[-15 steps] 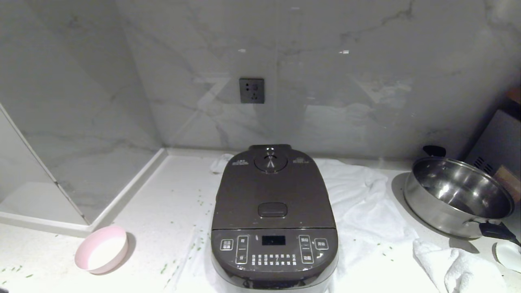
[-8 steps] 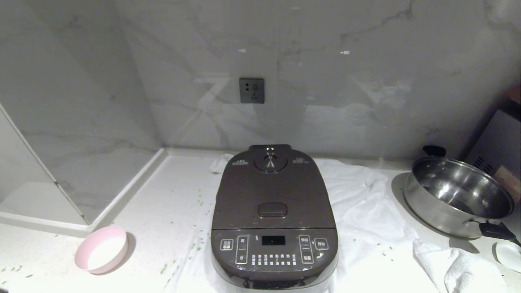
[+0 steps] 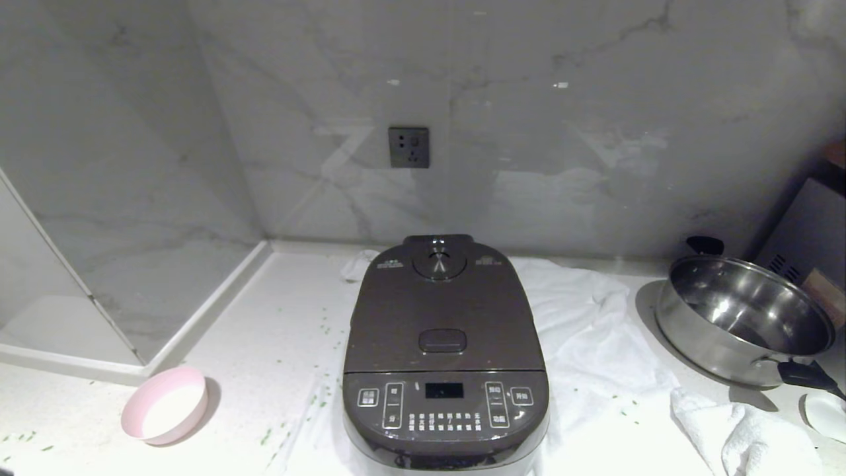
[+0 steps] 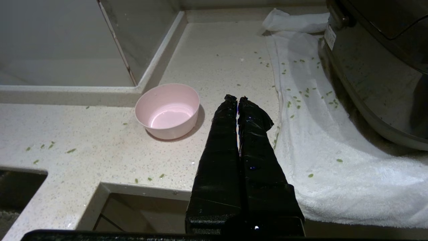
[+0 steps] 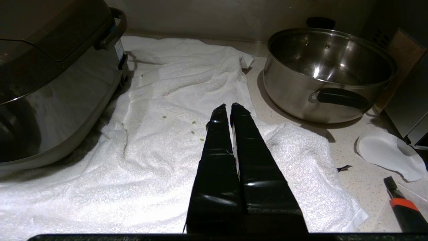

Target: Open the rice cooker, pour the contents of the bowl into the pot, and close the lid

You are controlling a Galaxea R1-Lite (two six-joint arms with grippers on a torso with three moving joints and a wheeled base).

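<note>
Rice cooker (image 3: 446, 350) sits at the middle of the pale speckled counter (image 3: 264, 330), resting on a rumpled white towel (image 3: 595, 344). It is a large, dark brown-grey, rounded-rectangular appliance; its front panel carries white-outlined buttons and a small dark display. The lid (image 3: 444, 311) is down flat, with a round steam vent near the back edge and an oblong latch button just above the panel. With the lid shut, the pot inside cannot be seen.

To the cooker's left, well apart from it near the counter's front, stands the bowl (image 3: 165, 404): small, round, pale pink outside and white inside, upright and with nothing in it. Tiny bright green bits (image 4: 301, 97) lie scattered over the counter and along the towel's left edge between bowl and cooker.

To the right of the cooker sits a shiny steel pan (image 3: 743, 320) with black handles, its near edge just beside the towel. A grey wall socket (image 3: 408, 147) is set in the marble wall behind.

Neither arm shows in the head view. The left gripper (image 4: 236, 99) hangs above the counter's front edge, between bowl and towel, its black fingers pressed together on nothing. The right gripper (image 5: 229, 107) hangs over the towel between cooker and pan, fingers likewise clenched and empty.
</note>
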